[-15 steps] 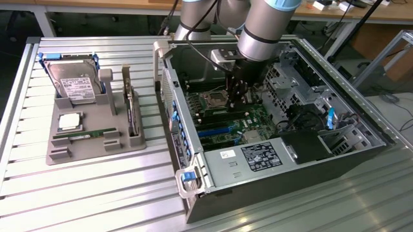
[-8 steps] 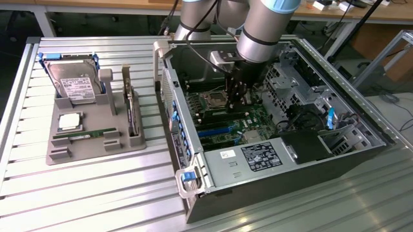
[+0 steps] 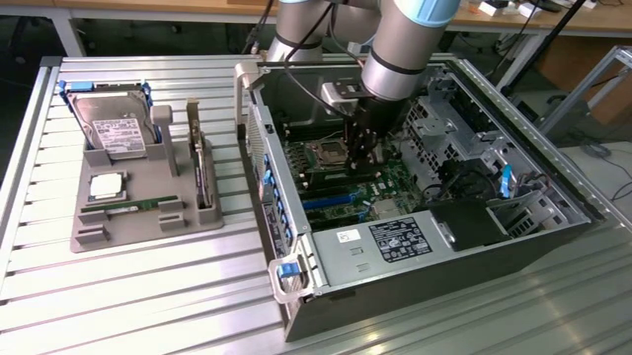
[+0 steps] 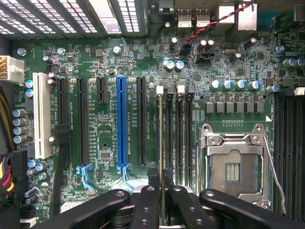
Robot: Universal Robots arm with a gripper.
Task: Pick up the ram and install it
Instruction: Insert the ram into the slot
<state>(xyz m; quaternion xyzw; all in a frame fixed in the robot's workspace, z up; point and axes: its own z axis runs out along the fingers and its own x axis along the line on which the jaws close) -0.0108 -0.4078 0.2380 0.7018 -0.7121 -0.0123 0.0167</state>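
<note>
The ram [image 4: 160,138] shows edge-on in the wrist view as a thin green-gold strip. It runs along the memory slot nearest the black expansion slots, and I cannot tell whether it is seated. My gripper [image 4: 162,193] is shut on the ram, with a black finger [image 4: 147,205] on either side of it. In the exterior view the gripper [image 3: 363,164] reaches straight down into the open computer case [image 3: 326,259], just beside the processor socket [image 3: 329,153]. A similar green stick [image 3: 129,205] stands on edge in the grey holder [image 3: 148,225].
The holder also carries a hard drive [image 3: 117,126], a square silver processor chip [image 3: 106,186] and an upright expansion card [image 3: 203,166]. In the wrist view, the open processor socket [image 4: 233,164] sits beside the memory slots. Case walls and a drive cage [image 3: 449,126] surround the gripper.
</note>
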